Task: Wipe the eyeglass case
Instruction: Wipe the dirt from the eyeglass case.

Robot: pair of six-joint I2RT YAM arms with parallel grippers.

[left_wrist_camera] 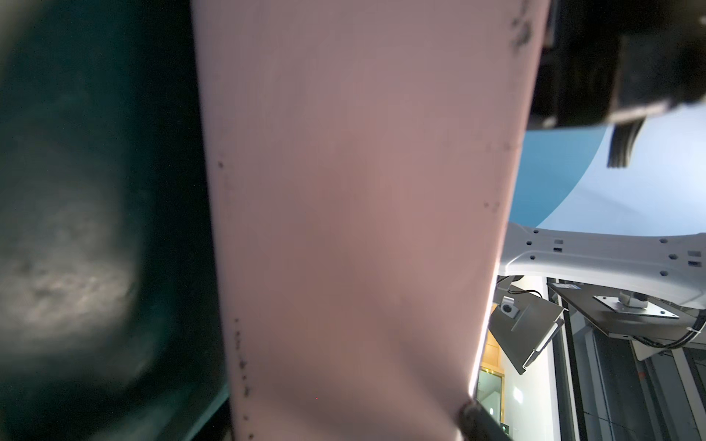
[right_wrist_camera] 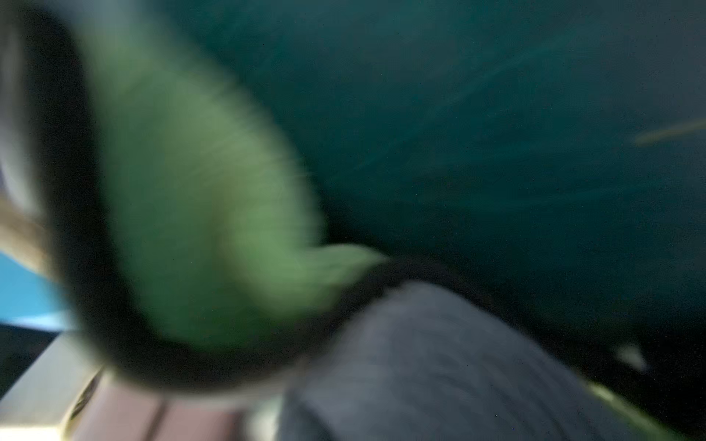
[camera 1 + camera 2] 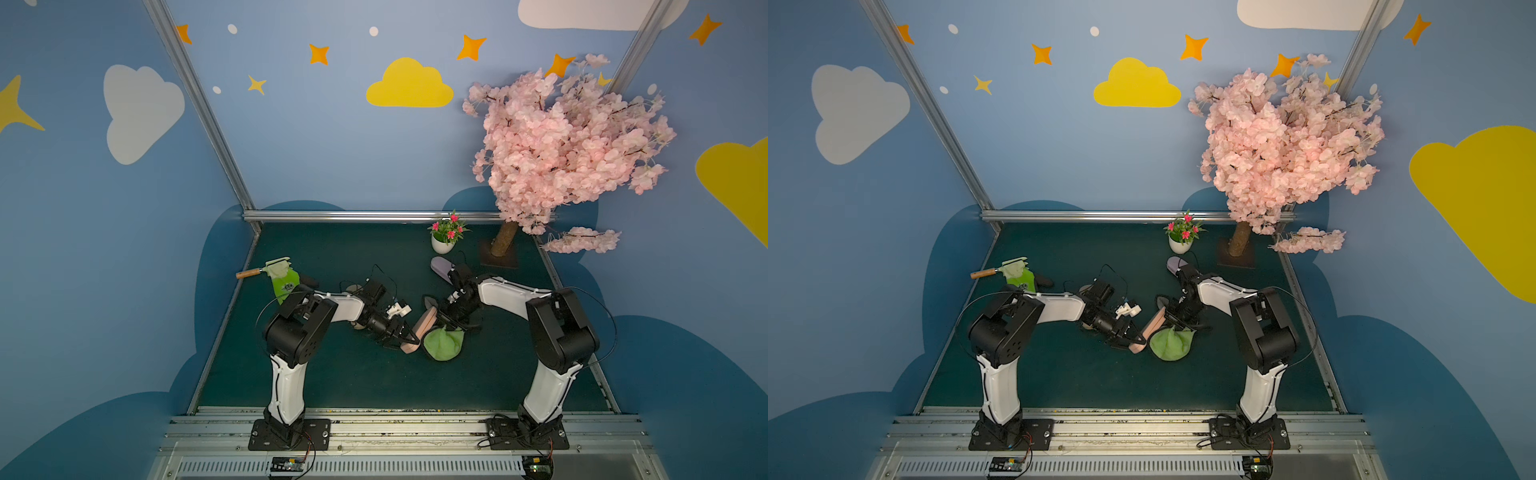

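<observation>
The pink eyeglass case (image 3: 424, 326) (image 3: 1152, 325) is lifted off the dark green mat (image 3: 332, 374) near the middle of the workspace. It tilts, with its lower end clamped in the left gripper (image 3: 405, 338) (image 3: 1136, 343). In the left wrist view the case (image 1: 363, 229) fills most of the picture, with dark specks along its edges. The right gripper (image 3: 446, 325) (image 3: 1177, 326) is pinched tight on a bunched green cloth (image 3: 442, 345) (image 3: 1169, 345), which hangs down to the mat and presses against the side of the case. The right wrist view is badly blurred and shows little beyond the cloth (image 2: 191, 191) against the mat. Behind the right arm (image 3: 511, 295) lies a lilac oval thing (image 3: 441, 267), its near end hidden by that arm's wrist. Farther back stand a small white flower pot (image 3: 444, 241) with pink blooms and a tall pink blossom tree (image 3: 569, 149) whose branches overhang the far right corner. At the far left a wooden-handled brush (image 3: 266, 270) rests on a green packet (image 3: 284, 286). The packet's near end is covered by the left arm (image 3: 340, 307), which also hides most of a tan thing (image 3: 353, 288).
</observation>
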